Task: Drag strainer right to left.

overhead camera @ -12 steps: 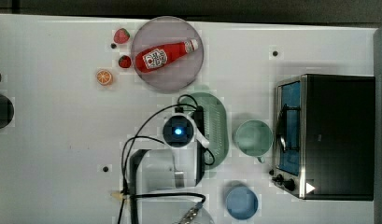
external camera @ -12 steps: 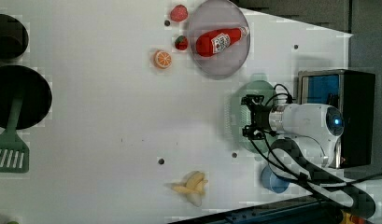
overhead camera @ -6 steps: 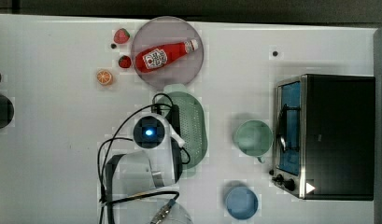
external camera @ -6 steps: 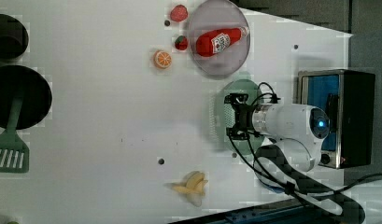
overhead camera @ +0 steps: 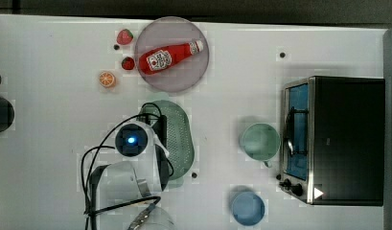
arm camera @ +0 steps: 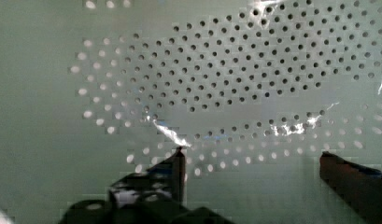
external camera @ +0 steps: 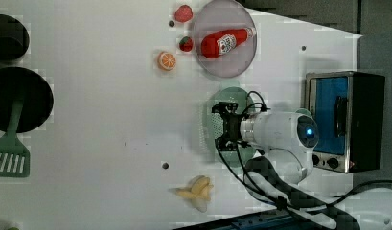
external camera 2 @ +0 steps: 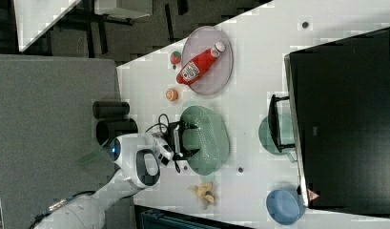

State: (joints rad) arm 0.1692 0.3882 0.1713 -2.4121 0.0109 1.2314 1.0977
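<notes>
1. Since the earlier frames the strainer [overhead camera: 177,142] has slid toward the top view's left together with the arm; a second ago it lay just beside the cup [overhead camera: 259,141], and now the two are well apart.
2. It now lies on the counter [overhead camera: 50,158] near the middle, just below the grey plate [overhead camera: 198,72] with the ketchup bottle [overhead camera: 169,56] in the top view, closer to the counter's bottom edge than to its left edge.
3. Two dark fingers [arm camera: 177,165] of the gripper [arm camera: 254,163] stand spread apart inside the strainer, gripping nothing; they seem only to push against its wall (this is my judgement from the wrist view, where perforated plastic lies between them).
4. Risk: because nothing is clamped, the fingers may ride up the sloped wall and slip over the rim. The strainer would then stay behind while the arm goes on.
5. Risk: a push away from the middle of the oval could turn the strainer instead of sliding it, so that its end swings toward the plate.
6. Risk: downward pressure near the rim may tip the light plastic.
7. The orange slice [overhead camera: 107,79] and the two strawberries [overhead camera: 128,63] lie further to the top view's left and above, and the banana [external camera: 197,191] lies near the counter's edge in the left view; a long or crooked drag might knock them.
</notes>
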